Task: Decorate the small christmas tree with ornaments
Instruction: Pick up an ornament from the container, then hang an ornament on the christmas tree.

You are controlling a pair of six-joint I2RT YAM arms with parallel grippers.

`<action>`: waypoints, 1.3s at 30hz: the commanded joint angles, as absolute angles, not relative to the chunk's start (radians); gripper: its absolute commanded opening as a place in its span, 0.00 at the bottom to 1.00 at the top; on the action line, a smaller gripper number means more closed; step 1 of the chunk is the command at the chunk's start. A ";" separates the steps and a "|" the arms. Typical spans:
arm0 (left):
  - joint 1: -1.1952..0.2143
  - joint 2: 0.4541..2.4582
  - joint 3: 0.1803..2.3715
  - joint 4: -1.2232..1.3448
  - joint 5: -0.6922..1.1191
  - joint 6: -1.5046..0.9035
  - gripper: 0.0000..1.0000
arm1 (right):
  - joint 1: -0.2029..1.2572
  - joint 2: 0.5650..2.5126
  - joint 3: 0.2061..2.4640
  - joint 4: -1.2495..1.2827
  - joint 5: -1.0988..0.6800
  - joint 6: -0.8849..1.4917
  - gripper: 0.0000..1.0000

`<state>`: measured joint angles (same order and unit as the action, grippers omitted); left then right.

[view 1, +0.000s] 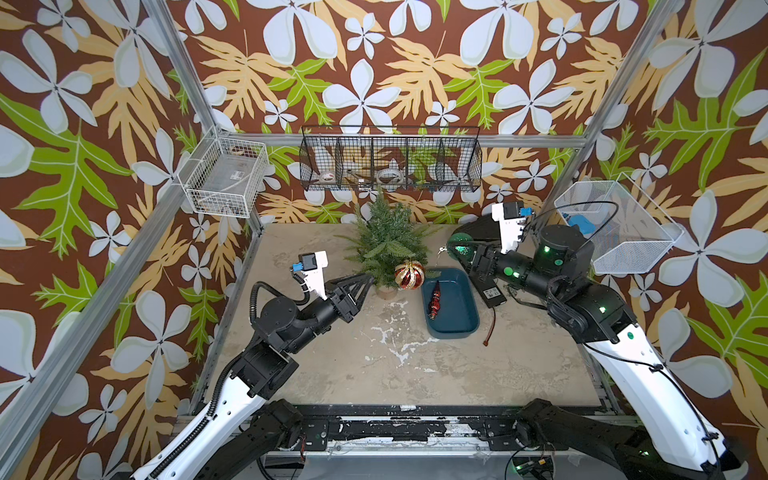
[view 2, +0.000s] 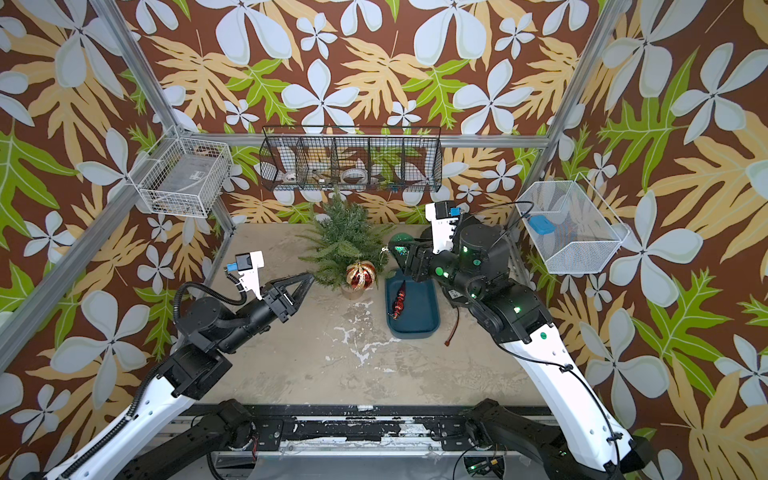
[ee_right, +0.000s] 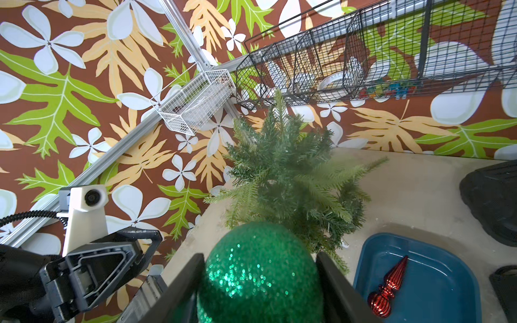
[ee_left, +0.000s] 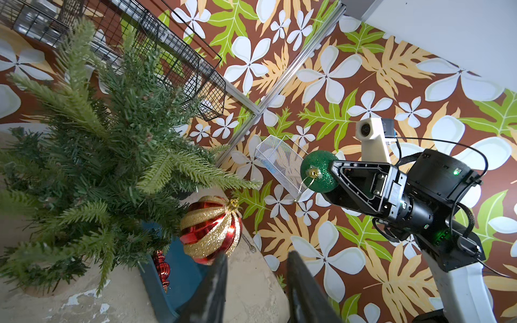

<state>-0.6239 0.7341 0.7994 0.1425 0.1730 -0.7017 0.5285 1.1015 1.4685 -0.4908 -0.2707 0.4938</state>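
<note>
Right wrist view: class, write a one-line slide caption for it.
Right pincer holds a green glitter ball facing the small tree; a red drop lies in the blue tray.

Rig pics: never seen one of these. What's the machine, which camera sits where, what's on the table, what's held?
Two robot arms with two-finger grippers, mounted at the near edge of the table. Both top views look down from overhead; each wrist view rides on an arm. On it: a small christmas tree, a red-and-gold ball by its lower branches, and a blue tray holding a dark red drop. The right gripper grips a green glitter ball. The left gripper is empty, jaws apart.
</note>
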 commanded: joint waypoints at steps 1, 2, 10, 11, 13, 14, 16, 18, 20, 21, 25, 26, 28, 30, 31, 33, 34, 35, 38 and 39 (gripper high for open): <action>-0.622 0.748 0.812 0.222 0.228 -0.686 0.28 | 0.544 1.111 1.486 -0.444 -0.321 0.519 0.60; -0.623 0.753 0.809 0.251 0.239 -0.686 0.25 | 0.557 1.115 1.493 -0.437 -0.322 0.522 0.60; -0.608 0.753 0.790 0.333 0.258 -0.685 0.30 | 0.704 1.205 1.601 -0.445 -0.268 0.507 0.60; -0.591 0.742 0.790 0.313 0.247 -0.682 0.33 | 0.719 1.218 1.612 -0.445 -0.262 0.505 0.60; -0.533 0.710 0.786 0.270 0.236 -0.682 0.35 | 0.750 1.245 1.628 -0.439 -0.253 0.504 0.60; -0.489 0.688 0.776 0.256 0.245 -0.693 0.37 | 0.768 1.257 1.637 -0.436 -0.244 0.502 0.60; -0.384 0.658 0.760 0.244 0.306 -0.724 0.39 | 0.794 1.280 1.652 -0.433 -0.236 0.496 0.60; -0.279 0.644 0.746 0.248 0.397 -0.770 0.40 | 0.806 1.299 1.662 -0.424 -0.236 0.497 0.60; -0.203 0.635 0.714 0.293 0.480 -0.824 0.40 | 0.811 1.315 1.673 -0.417 -0.237 0.497 0.60; -0.188 0.631 0.697 0.324 0.507 -0.841 0.38 | 0.811 1.323 1.677 -0.415 -0.240 0.497 0.60; -0.186 0.636 0.622 0.475 0.574 -0.913 0.26 | 0.820 1.347 1.696 -0.413 -0.247 0.499 0.60; -0.187 0.641 0.600 0.530 0.590 -0.938 0.24 | 0.819 1.351 1.699 -0.413 -0.246 0.497 0.60; -0.186 0.656 0.569 0.622 0.622 -0.985 0.19 | 0.820 1.358 1.704 -0.415 -0.247 0.497 0.60; -0.186 0.674 0.553 0.697 0.653 -1.023 0.18 | 0.822 1.361 1.707 -0.416 -0.250 0.497 0.60; -0.186 0.681 0.545 0.732 0.666 -1.038 0.19 | 0.822 1.362 1.707 -0.414 -0.251 0.497 0.59; -0.188 0.687 0.537 0.779 0.682 -1.058 0.23 | 0.821 1.364 1.707 -0.410 -0.255 0.499 0.60; -0.188 0.686 0.536 0.792 0.685 -1.060 0.26 | 0.821 1.369 1.707 -0.407 -0.258 0.500 0.60; -0.191 0.682 0.535 0.802 0.683 -1.059 0.27 | 0.823 1.371 1.707 -0.403 -0.263 0.503 0.60; -0.220 0.676 0.532 0.824 0.664 -1.046 0.32 | 0.831 1.385 1.713 -0.397 -0.271 0.508 0.60; -0.233 0.675 0.531 0.824 0.658 -1.037 0.34 | 0.836 1.389 1.716 -0.396 -0.273 0.505 0.60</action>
